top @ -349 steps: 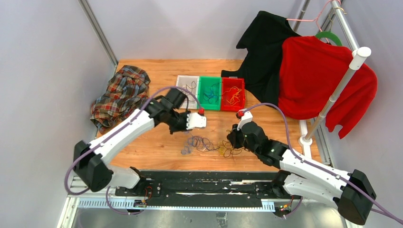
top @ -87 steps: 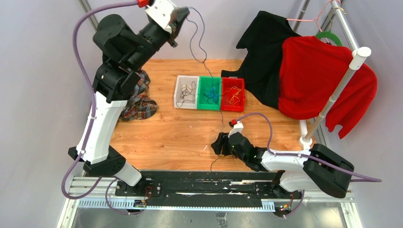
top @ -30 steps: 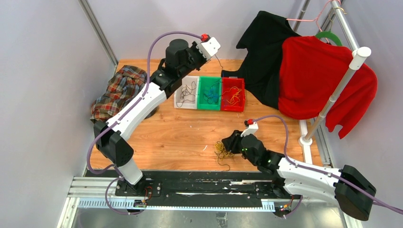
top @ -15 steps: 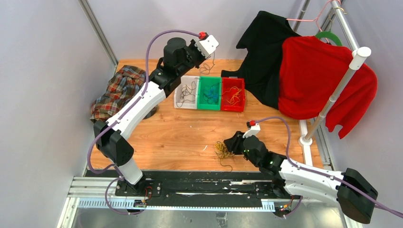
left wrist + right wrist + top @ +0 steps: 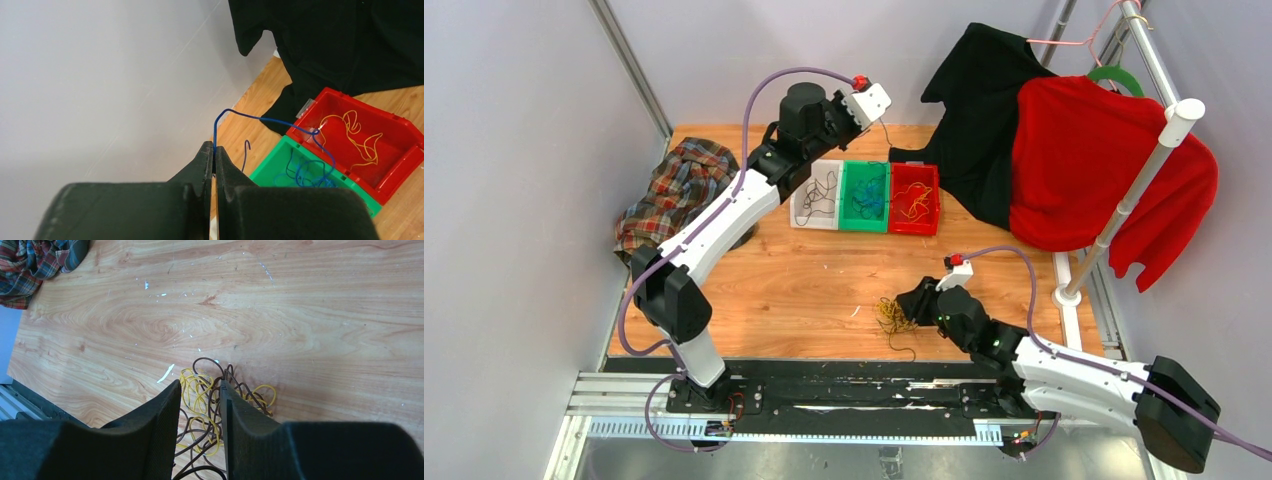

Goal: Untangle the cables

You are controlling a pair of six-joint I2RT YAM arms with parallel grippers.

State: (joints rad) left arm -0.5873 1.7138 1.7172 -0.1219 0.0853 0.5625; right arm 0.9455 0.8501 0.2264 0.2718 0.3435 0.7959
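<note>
Left pincer (image 5: 214, 151), shut on the blue cable (image 5: 270, 120), should be centred over the green bin (image 5: 295, 150) before release; right pincer (image 5: 200, 387) is parted.

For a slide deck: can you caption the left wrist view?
Left gripper pinches a blue cable trailing toward the green bin, red bin beside it.

Three bins (image 5: 864, 229) are sitting abreast at the table's (image 5: 774, 290) back, a cable (image 5: 270, 120) is running from the left gripper (image 5: 214, 152) above toward the middle one, a cloth (image 5: 674, 200) is lying left of them, garments (image 5: 1084, 170) are hanging at right, and the tangle (image 5: 890, 316) is lying near the front by the right gripper (image 5: 200, 385).
</note>
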